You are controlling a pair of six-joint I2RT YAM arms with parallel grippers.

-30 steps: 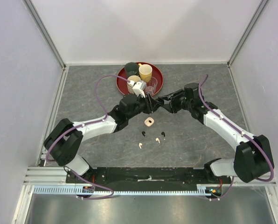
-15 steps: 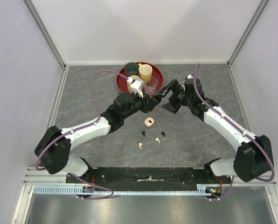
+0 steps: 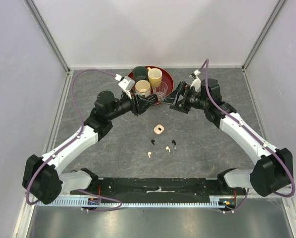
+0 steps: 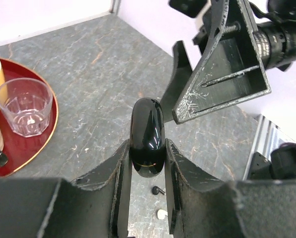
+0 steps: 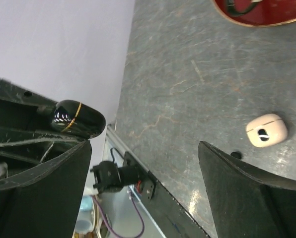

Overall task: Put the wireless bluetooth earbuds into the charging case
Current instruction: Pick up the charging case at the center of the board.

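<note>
My left gripper (image 4: 147,159) is shut on a glossy black charging case (image 4: 147,134) with a thin gold seam, held above the table near the tray. The right gripper (image 3: 174,102) stands open just right of it, not touching; the black case (image 5: 76,116) shows beside its left finger. A cream charging case (image 3: 159,129) lies on the table below them. In front of it lie the earbuds: two black (image 3: 152,142) (image 3: 174,143) and two cream-white (image 3: 167,148) (image 3: 149,154). The right wrist view shows the cream case (image 5: 266,130) and one black earbud (image 5: 236,155).
A red tray (image 3: 172,83) at the back holds a dark green cup (image 3: 139,72), a yellow cup (image 3: 155,77), a cream cup (image 3: 142,88) and a clear glass (image 3: 161,90), right behind both grippers. Grey walls close in the table.
The two grippers met over the table a second ago. The right one has opened and risen. The left one has pulled back-left toward the tray with the black case.
</note>
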